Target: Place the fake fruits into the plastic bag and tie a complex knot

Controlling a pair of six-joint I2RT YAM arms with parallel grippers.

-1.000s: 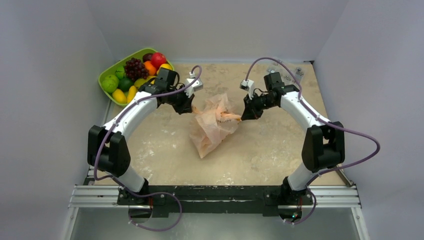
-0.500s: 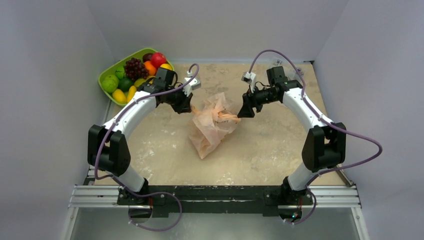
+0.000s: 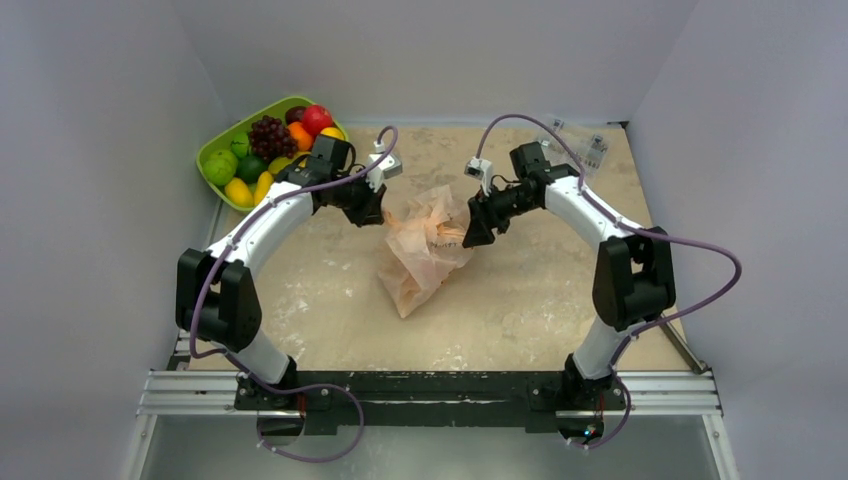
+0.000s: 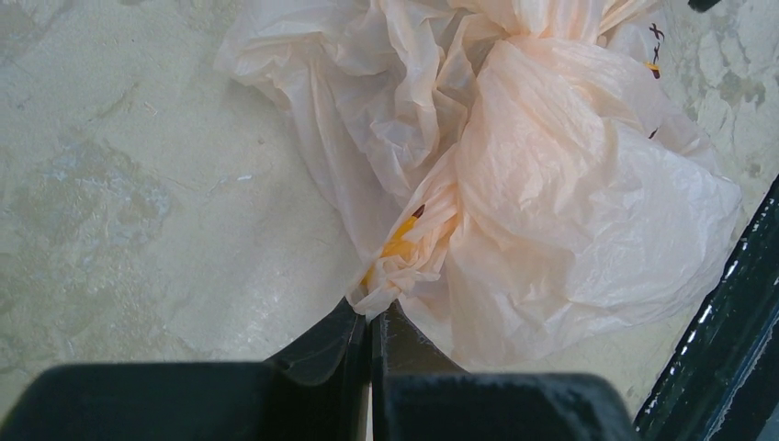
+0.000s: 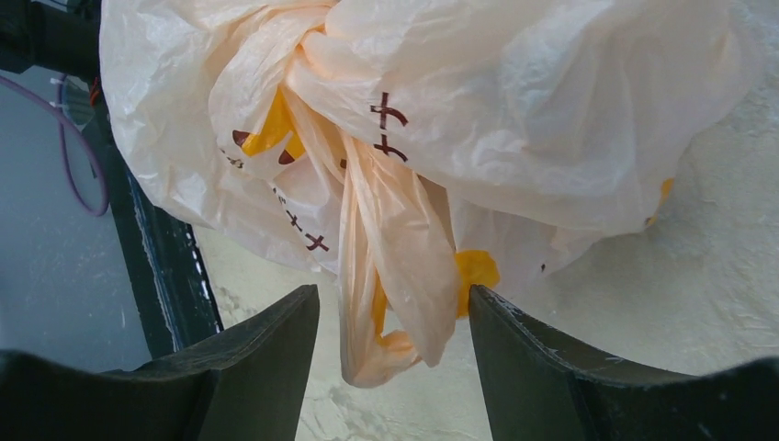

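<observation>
The left fingers (image 4: 321, 344) are pressed together, pinching a bunched fold of the plastic bag (image 4: 551, 202) at their very tips; the fold shows a patch of orange print. The right fingers (image 5: 266, 340) stand apart, one on each side of a hanging strap handle (image 5: 395, 266) of the bag. The strap droops in the gap with a little space either side, so they grip nothing.

In the top view the left fingers (image 3: 376, 213) point inward and down at the bag's left upper edge. The right fingers (image 3: 470, 232) point down at its right upper edge, so the two wrists face each other across the bag. Each wrist carries a small white camera block.

The left arm (image 3: 262, 225) rises from its base at the near edge, bends at a dark elbow on the left, and its white link arcs forward and inward. The right arm (image 3: 590, 215) mirrors it, elbow out to the right. Purple cables loop along both.

The plastic bag (image 3: 422, 262) lies crumpled at the middle of the mottled beige surface (image 3: 520, 310), its upper part gathered between the wrists. Whether it is tied cannot be told. The fake fruits (image 3: 272, 140) sit heaped in a lime-green tray (image 3: 214, 150) at the far left corner, well apart from the bag.
</observation>
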